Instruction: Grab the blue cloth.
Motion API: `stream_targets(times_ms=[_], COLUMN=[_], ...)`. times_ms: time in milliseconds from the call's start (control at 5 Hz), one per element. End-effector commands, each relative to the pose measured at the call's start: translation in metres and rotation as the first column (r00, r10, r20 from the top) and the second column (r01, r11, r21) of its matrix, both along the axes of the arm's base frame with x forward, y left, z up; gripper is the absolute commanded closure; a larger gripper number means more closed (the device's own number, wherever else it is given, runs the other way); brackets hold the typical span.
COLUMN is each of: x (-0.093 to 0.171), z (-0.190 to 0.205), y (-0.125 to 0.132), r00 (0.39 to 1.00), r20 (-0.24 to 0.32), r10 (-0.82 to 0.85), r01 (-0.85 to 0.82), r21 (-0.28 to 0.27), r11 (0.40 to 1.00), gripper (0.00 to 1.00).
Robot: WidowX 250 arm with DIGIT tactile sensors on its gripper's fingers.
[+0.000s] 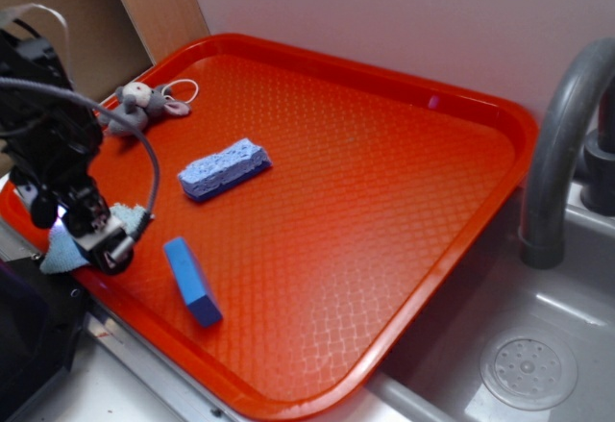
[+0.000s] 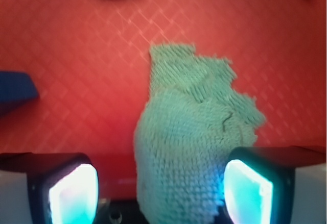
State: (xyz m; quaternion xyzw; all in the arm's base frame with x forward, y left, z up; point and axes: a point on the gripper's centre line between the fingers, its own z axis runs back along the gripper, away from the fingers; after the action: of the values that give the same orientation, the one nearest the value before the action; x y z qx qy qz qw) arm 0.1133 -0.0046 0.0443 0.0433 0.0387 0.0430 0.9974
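The blue cloth [image 2: 194, 117] is a pale grey-blue woven rag with frayed edges, lying crumpled on the red tray [image 2: 76, 45]. In the exterior view the cloth [image 1: 60, 249] lies at the tray's front left corner, partly hidden under my gripper [image 1: 96, 232]. In the wrist view my gripper [image 2: 161, 191] is open and straddles the near end of the cloth. The cloth lies against the right finger [image 2: 248, 191], with bare tray between it and the left finger [image 2: 74, 196].
A light blue sponge [image 1: 224, 168] lies mid-tray and a bright blue block [image 1: 192, 280] lies close to the right of my gripper. A grey toy mouse [image 1: 135, 105] sits at the far left. A grey faucet [image 1: 557, 153] and sink [image 1: 528, 369] are to the right.
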Motion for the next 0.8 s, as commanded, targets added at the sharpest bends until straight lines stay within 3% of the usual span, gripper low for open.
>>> stream_targets(times_ms=[0, 200, 600], x=[-0.001, 0.006, 0.018], z=[-0.021, -0.019, -0.012], y=[0.021, 0.036, 0.052], r00=[0.998, 0.999, 1.000], r20=[-0.045, -0.039, -0.021], r10=[-0.032, -0.029, -0.015], r01=[0.036, 0.034, 0.018], r21=[0.087, 0.126, 0.129], r11=[0.996, 0.991, 0.991], gripper=[0.00, 1.00, 1.00])
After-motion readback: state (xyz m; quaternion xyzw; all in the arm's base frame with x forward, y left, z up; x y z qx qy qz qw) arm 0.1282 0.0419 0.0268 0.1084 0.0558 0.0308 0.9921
